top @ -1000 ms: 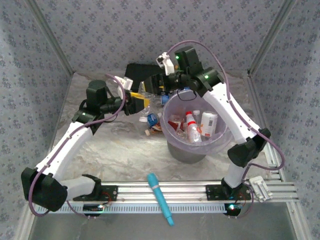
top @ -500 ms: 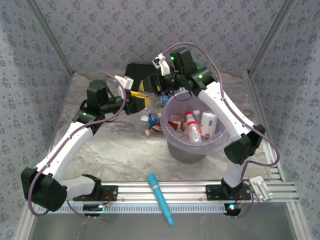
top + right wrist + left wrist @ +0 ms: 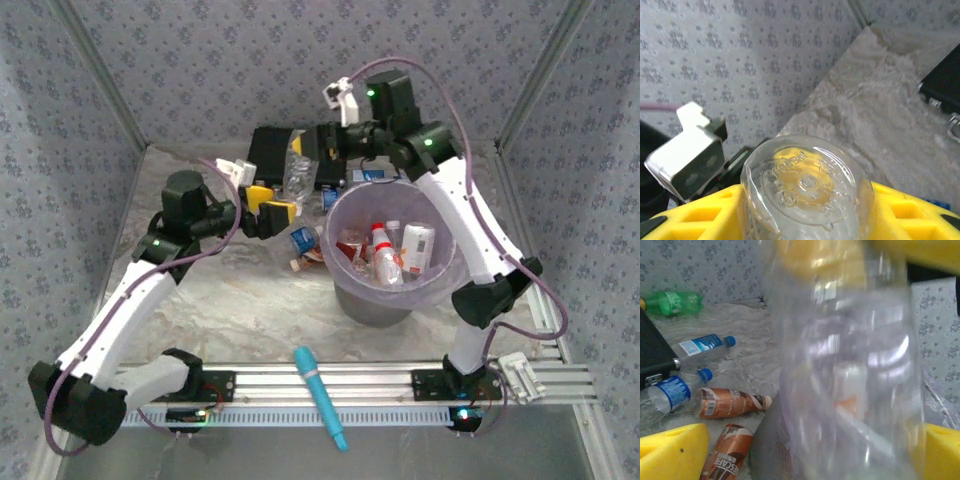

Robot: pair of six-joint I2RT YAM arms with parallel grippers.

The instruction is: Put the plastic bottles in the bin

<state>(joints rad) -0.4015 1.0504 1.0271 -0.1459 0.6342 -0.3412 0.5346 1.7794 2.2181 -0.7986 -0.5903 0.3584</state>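
Note:
A clear plastic bottle hangs behind the bin's left rim with my right gripper shut on it. In the right wrist view the bottle's round base sits between the yellow fingers. My left gripper stands open just left of and below that bottle, whose blurred body rises close in front of its spread fingers. The bin, a grey bucket with a lilac bag, holds several bottles. More bottles lie on the table: green, blue-labelled, brown.
A flat black box lies at the back, behind the held bottle. Two small bottles rest against the bin's left side. A cyan stick lies across the front rail. Patterned walls close in the table on three sides.
My left gripper has opened and let go of the clear bottle. My right gripper has closed on that bottle and lifted it slightly towards the back.

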